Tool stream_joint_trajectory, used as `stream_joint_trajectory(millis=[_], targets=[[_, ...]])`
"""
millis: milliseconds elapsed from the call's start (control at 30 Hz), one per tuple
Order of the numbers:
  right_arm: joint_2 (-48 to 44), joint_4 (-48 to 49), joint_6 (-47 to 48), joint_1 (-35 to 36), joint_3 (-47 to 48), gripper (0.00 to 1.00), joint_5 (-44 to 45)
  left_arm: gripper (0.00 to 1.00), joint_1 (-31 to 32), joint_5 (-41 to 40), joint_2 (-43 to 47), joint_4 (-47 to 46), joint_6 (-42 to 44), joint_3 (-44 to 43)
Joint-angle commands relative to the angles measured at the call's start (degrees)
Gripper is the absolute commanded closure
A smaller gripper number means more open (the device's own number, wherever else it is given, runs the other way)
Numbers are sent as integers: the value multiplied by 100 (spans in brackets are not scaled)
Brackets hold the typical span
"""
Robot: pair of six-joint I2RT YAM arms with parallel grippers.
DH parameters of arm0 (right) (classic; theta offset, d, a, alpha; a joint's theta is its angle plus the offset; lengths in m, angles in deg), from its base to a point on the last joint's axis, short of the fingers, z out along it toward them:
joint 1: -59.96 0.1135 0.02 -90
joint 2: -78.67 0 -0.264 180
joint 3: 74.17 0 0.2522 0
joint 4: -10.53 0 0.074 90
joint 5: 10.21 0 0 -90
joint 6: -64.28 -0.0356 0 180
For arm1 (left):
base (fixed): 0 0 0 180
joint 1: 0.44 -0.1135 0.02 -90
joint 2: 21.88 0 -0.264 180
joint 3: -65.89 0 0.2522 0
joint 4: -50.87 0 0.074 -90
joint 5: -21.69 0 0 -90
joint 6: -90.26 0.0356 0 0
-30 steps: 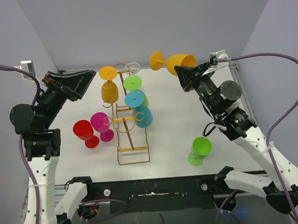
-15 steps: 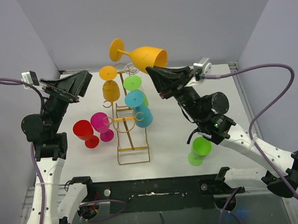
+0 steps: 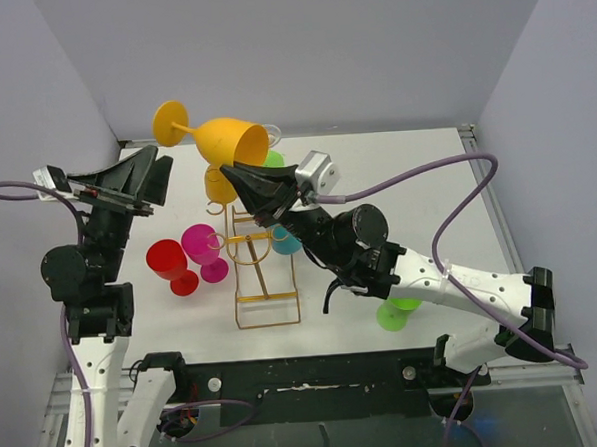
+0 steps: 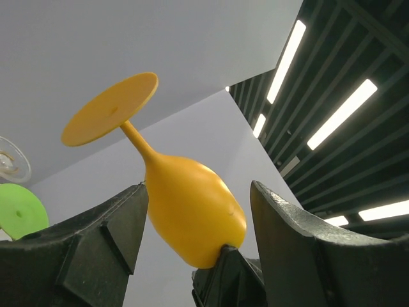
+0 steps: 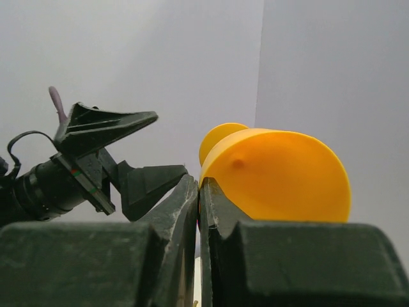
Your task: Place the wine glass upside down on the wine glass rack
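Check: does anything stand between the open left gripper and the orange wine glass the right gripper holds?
Nothing visible does. The orange wine glass hangs right before the open left gripper; only the right gripper, pinching its rim, touches it.

We see the right gripper (image 5: 199, 185) with its fingers (image 5: 176, 217) pressed together, pinching the rim of the orange wine glass (image 5: 281, 176). To their left is the left gripper (image 5: 169, 142), fingers spread apart, against pale walls (image 5: 160, 57).
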Motion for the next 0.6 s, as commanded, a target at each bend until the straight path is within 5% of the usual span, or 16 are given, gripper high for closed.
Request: stream_joint_trajectory(millis=[0, 567], targets=[[-8, 653, 606, 313, 227, 100, 236, 39, -16, -234, -5, -43, -261, 118], [426, 441, 1322, 856, 314, 100, 319, 56, -15, -621, 135, 577, 25, 35]])
